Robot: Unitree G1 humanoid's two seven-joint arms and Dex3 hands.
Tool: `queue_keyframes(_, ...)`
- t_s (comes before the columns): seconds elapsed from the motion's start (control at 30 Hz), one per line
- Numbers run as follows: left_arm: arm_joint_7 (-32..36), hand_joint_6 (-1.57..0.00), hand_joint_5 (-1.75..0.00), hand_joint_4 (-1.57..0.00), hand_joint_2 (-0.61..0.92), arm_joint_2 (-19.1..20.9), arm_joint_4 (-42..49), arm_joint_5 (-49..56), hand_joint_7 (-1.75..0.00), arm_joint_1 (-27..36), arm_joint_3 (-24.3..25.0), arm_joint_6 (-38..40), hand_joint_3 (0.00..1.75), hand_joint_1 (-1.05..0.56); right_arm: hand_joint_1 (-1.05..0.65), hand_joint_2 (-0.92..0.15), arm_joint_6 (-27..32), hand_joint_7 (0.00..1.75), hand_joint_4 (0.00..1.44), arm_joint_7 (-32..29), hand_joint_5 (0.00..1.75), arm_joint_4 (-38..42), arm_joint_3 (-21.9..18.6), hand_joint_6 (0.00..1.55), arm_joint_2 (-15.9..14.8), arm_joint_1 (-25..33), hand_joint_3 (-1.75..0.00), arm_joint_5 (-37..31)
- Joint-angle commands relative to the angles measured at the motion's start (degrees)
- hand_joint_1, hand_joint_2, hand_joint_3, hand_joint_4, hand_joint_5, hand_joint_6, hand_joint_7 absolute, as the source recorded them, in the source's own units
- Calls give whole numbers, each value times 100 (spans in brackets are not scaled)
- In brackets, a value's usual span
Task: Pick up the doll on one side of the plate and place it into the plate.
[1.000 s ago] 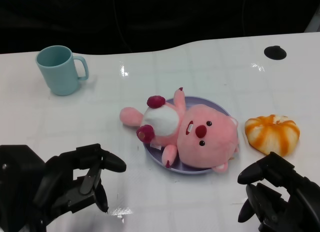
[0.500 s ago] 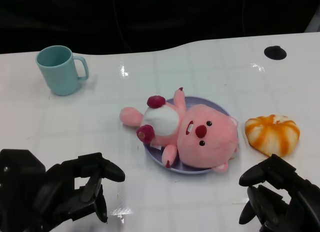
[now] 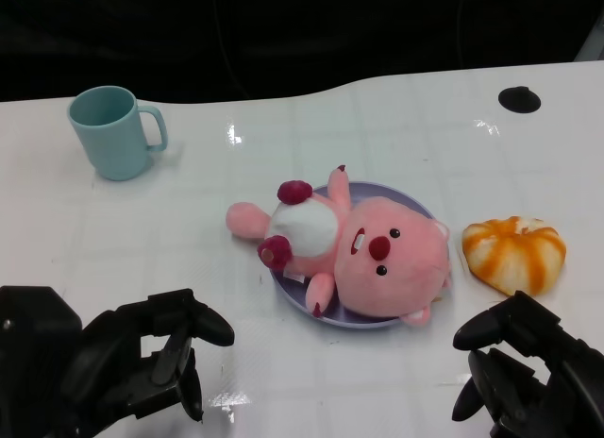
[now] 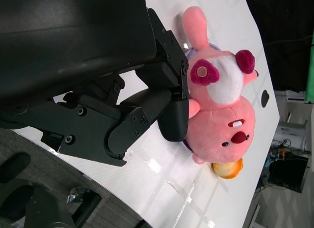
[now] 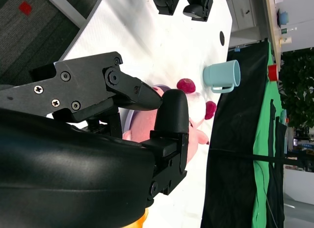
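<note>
One teal mug [image 3: 113, 131] stands at the far left of the white table [image 3: 406, 126]. Nearer, the left hand [image 3: 156, 358] hangs low over the table, fingers apart, holding nothing. In the middle lies the one doll [image 3: 354, 249], a pink plush on its back with a white belly, dark red paws and nose, its head and body on the single lilac plate [image 3: 415, 211], its tail end spilling off the plate's left rim. One orange-striped bun [image 3: 514, 252] sits just right of the plate. The right hand [image 3: 519, 367] looks empty, fingers seemingly loosely parted, though it's partly cropped.
</note>
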Motion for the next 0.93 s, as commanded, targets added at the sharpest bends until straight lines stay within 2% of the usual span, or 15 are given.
queue_keyframes(0.03,-66,-73,-175,-86,50,33,-1,-27,-164,7,46,-117,128,-14,-25,-92,-106,174,50,-24,175,19,-7,32,-38,-16,-68,-76)
queue_keyframes(0.4,-58,-74,-175,-82,46,30,65,-3,-162,10,32,-110,133,-15,-26,-92,-106,175,50,41,175,87,-42,32,-32,-95,-68,-12)
queue_keyframes(0.83,-45,-75,-175,-84,47,33,-1,2,-162,-23,10,-37,129,-19,-26,-91,-32,174,49,52,175,162,-55,31,-43,-211,-67,48)
queue_keyframes(0.93,-89,-76,-175,-85,47,26,90,-10,-161,-28,18,-89,128,-15,-29,-91,20,174,48,7,175,102,-5,32,-40,-197,-66,-7)
